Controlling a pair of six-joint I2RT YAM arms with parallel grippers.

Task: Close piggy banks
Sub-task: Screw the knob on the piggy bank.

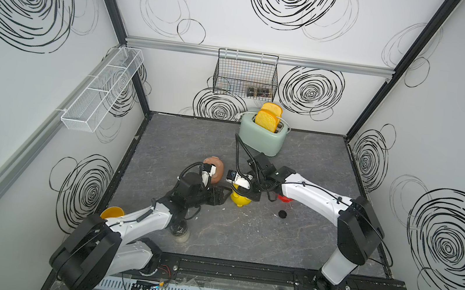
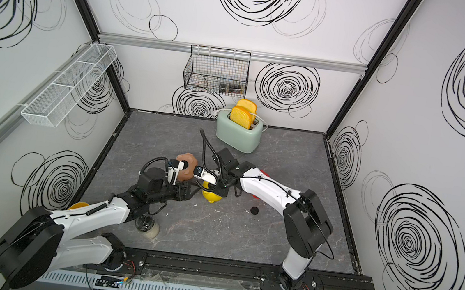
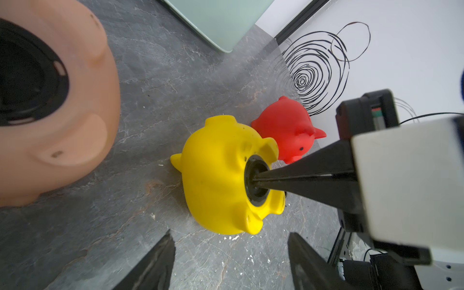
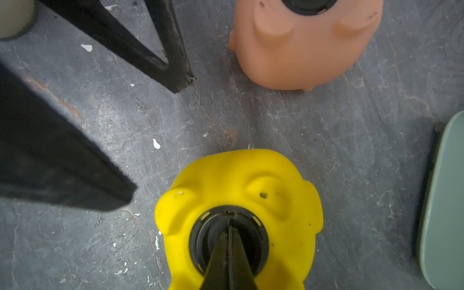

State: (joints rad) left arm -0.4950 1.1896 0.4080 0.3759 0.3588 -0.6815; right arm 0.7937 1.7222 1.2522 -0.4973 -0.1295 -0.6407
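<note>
Belly turned up, the yellow pig (image 3: 216,175) lies on the grey desk (image 1: 243,238) right at the tips of the right pincer (image 3: 253,179). That pincer is fully closed, its two black fingers pressed flat together into one point, and the point sits inside the black ring of the pig's belly hole. Whether the tips pinch any part of that ring I cannot tell. The left pincer (image 3: 230,234) is on the opposite side of the same pig, just short of it. Its fingers stand roughly half spread with only bare desk between them, holding nothing and touching nothing. The pink pig (image 3: 75,113) lies close off to one side of the left pincer, also belly up, its black-rimmed hole facing that arm's wrist camera. It is apart from the yellow pig, with a strip of desk between them. The red pig (image 3: 283,128) sits just beyond the yellow one, on the far side from the left pincer and underneath the right arm. In a top view a small black disc (image 1: 282,214) lies alone on the desk beside the right arm, well behind its pincer. Farther past both pincers, by the back wall, stands the mint-green toaster (image 1: 261,139) with two toast slices (image 1: 268,117) sticking up.
</note>
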